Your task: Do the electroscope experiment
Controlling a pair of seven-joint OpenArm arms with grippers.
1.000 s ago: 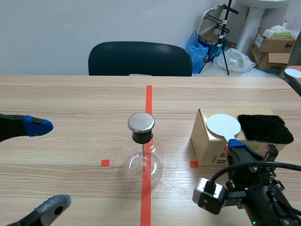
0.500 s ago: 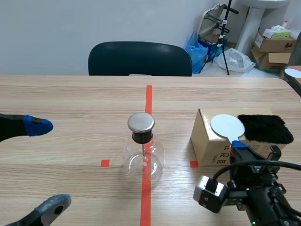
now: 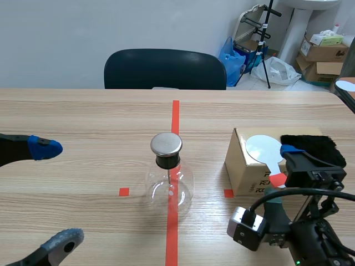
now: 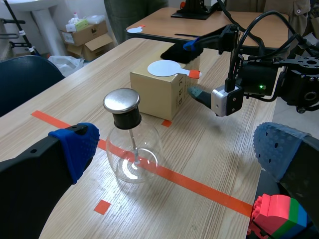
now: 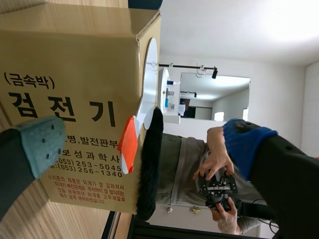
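Note:
The electroscope, a round glass flask [image 3: 168, 185] with a metal cap [image 3: 166, 144], stands mid-table on the tape line. In the left wrist view the flask [image 4: 130, 152] sits ahead of and between my fingers. A white disc paddle [image 3: 263, 148] lies on the cardboard box [image 3: 243, 172], its red handle [image 3: 277, 179] sticking out over the front edge. Black fur [image 3: 310, 151] lies beside the disc. My right gripper [image 3: 280, 176] is open around the handle [image 5: 128, 144], with the pads clear of it. My left gripper [image 3: 54, 195] stands open at the left, empty.
A dark chair [image 3: 165, 68] stands behind the far table edge. Boxes and bags [image 3: 324, 52] lie on the floor at the back right. A coloured block [image 4: 278, 224] shows by my left gripper's finger. A person's hands [image 5: 217, 164] appear beyond the fur.
My right gripper has opened and let go of the paddle's red handle; its upper finger rose. The disc shifted slightly and rests on the box. The left arm kept still.

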